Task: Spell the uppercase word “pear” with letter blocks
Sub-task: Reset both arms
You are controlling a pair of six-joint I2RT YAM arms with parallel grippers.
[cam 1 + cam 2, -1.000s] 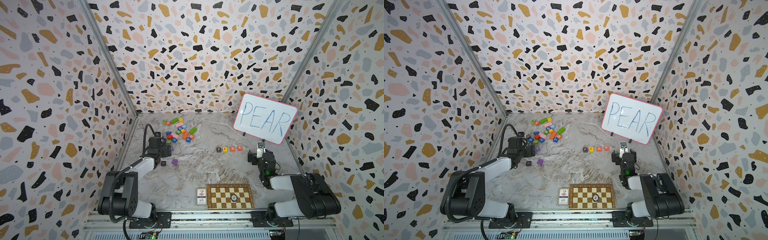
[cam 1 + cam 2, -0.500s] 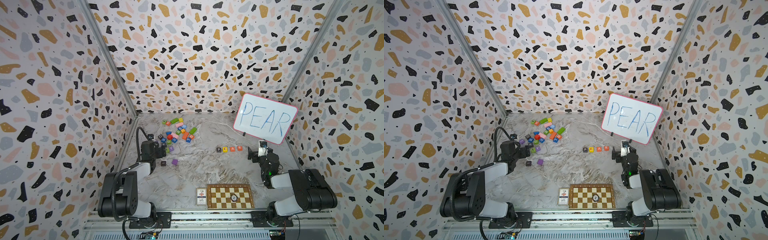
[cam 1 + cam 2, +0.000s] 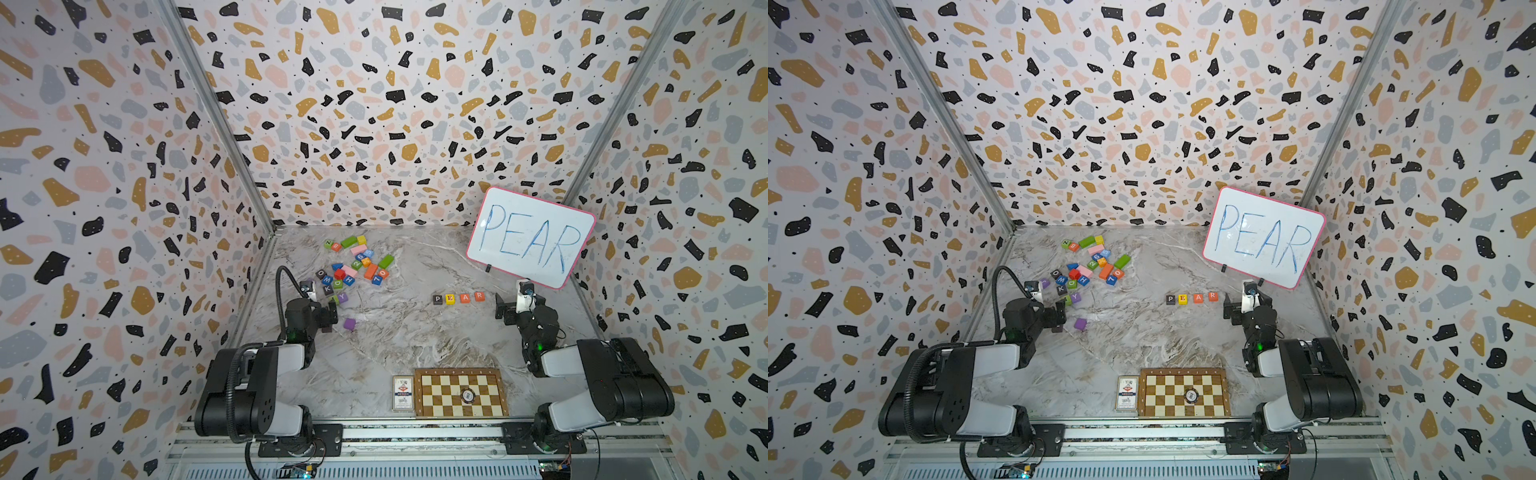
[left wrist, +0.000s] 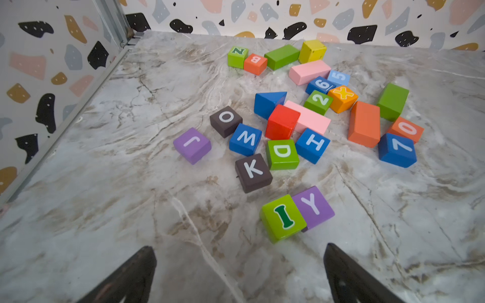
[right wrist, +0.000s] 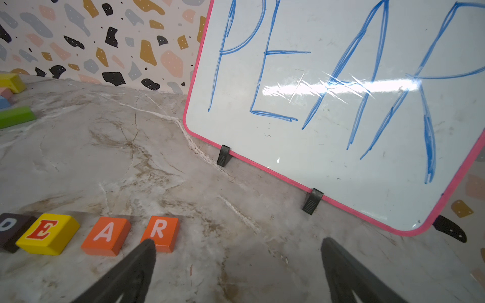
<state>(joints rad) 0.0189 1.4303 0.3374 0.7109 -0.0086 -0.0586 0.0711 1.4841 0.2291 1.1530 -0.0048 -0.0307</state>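
- Spreading under everything, the marble tabletop (image 3: 415,345) is the biggest thing we see.
- The whiteboard (image 3: 532,237) stands tilted at the far right corner, with "PEAR" written in blue.
- The chessboard (image 3: 440,395) lies at the near edge, with a card box (image 3: 403,392) just beside it.
- The left gripper (image 4: 238,248) hovers over bare marble with its jaws wide apart and empty. It is near a green I block (image 4: 283,217) that touches a purple Y block (image 4: 313,207).
- The right gripper (image 5: 237,240) is also spread wide and holds nothing. It sits just beside the R block (image 5: 160,232).
- We count 4 letter blocks in 1 row in front of the whiteboard: P block (image 3: 437,299), E block (image 3: 450,299), A block (image 3: 465,297), then R, running toward the right arm with small gaps between them.
- A plain purple cube (image 3: 350,324) lies alone near the left gripper.
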